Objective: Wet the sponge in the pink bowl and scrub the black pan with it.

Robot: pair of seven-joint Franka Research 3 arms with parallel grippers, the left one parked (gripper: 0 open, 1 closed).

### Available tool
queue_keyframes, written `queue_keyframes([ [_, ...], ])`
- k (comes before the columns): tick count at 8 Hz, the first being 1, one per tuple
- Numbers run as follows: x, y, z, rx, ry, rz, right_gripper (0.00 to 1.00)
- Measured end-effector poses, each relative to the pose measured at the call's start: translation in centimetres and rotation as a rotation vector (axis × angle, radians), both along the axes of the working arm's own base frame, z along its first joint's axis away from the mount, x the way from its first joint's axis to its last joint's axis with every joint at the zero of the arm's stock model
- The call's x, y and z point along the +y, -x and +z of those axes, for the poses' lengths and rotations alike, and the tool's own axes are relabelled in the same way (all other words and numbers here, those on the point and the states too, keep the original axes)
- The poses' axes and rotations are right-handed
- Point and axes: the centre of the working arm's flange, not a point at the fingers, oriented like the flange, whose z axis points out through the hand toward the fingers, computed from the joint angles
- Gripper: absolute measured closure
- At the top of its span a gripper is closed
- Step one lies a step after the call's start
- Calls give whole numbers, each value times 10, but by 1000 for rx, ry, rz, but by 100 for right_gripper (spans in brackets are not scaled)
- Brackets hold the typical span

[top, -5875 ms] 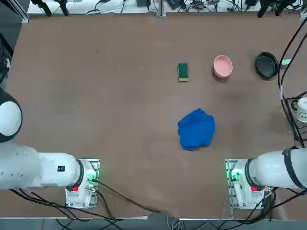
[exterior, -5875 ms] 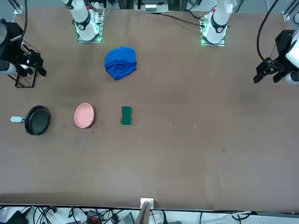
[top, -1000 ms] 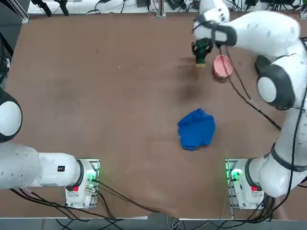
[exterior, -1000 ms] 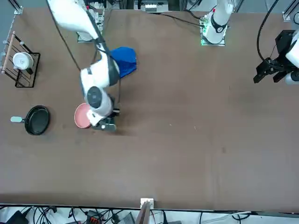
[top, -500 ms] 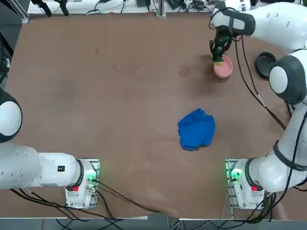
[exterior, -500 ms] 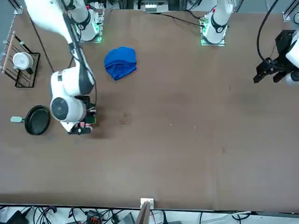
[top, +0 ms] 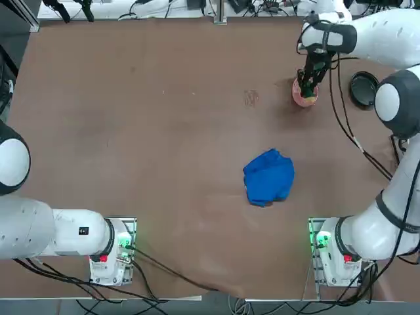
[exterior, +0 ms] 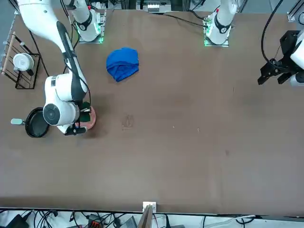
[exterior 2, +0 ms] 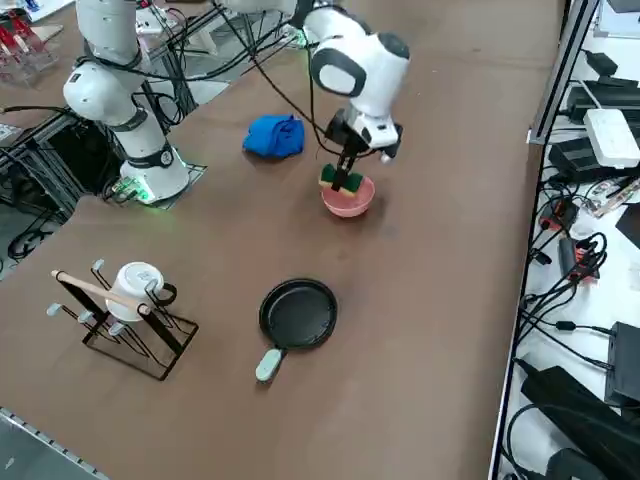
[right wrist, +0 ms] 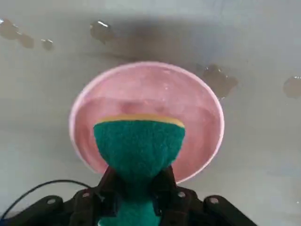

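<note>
**Sponge carried from the bare table to a position over the pink bowl.**
The right gripper [right wrist: 136, 188], clenched on the sponge [right wrist: 139, 148], has swung toward 3 o'clock in the top view since a second ago and now hangs above the pink bowl [right wrist: 207, 141]; dipping seems next. The sponge hangs long axis roughly level, yellow edge lowest. The black pan [top: 365, 88] waits beyond, at 3 o'clock.

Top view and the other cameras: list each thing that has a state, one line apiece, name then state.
Small green sponge with yellow edge: pinched in the jaws, held over the bowl.
Right gripper: shut on the sponge, pointing down at the bowl.
Round pale pink bowl: upright on the table.
Round black pan: upright, nothing in it, untouched.
Blue cloth: crumpled on the table.
White mug: hung on the wire rack.
</note>
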Motion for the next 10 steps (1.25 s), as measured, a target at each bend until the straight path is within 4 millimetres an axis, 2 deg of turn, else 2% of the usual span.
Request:
queue_keyframes([
  [4, -12, -6, -40, -40, -1, -17, 65],
  [8, -21, -22, -40, -151, -14, -32, 64],
  [10, -10, -25, -37, -171, -25, -19, 64],
])
